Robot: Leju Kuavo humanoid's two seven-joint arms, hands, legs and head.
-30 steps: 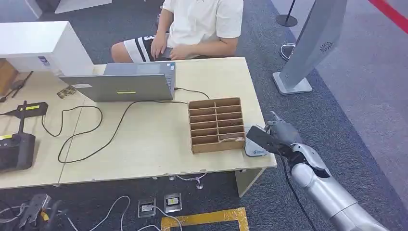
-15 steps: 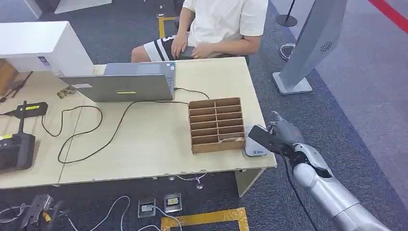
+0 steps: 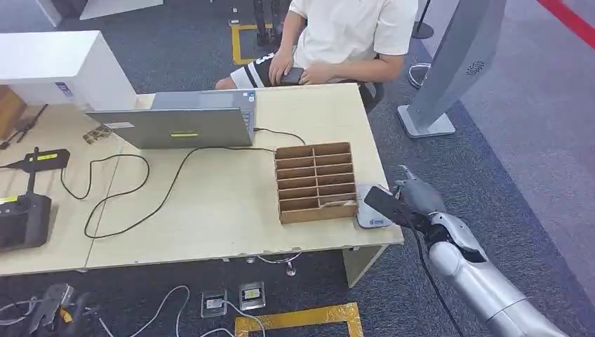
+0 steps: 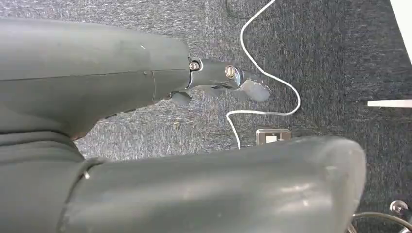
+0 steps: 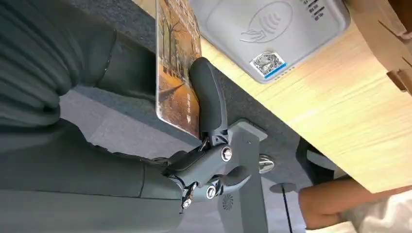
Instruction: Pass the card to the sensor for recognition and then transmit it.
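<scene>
Just beside the sensor (image 5: 272,29), the right hand (image 3: 414,200) pinches the card (image 5: 177,63): thin, stiff, light, slippery; edge grip suits.

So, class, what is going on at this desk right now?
The robot's right hand holds a card at the desk's corner, just beside the grey card sensor lying next to the wooden slotted organiser. The left hand hangs over the carpet, holding nothing. A seated person waits at the far side.

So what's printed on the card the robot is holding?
An orange-yellow autumn tree scene covers the card, clearest in the right wrist view.
</scene>
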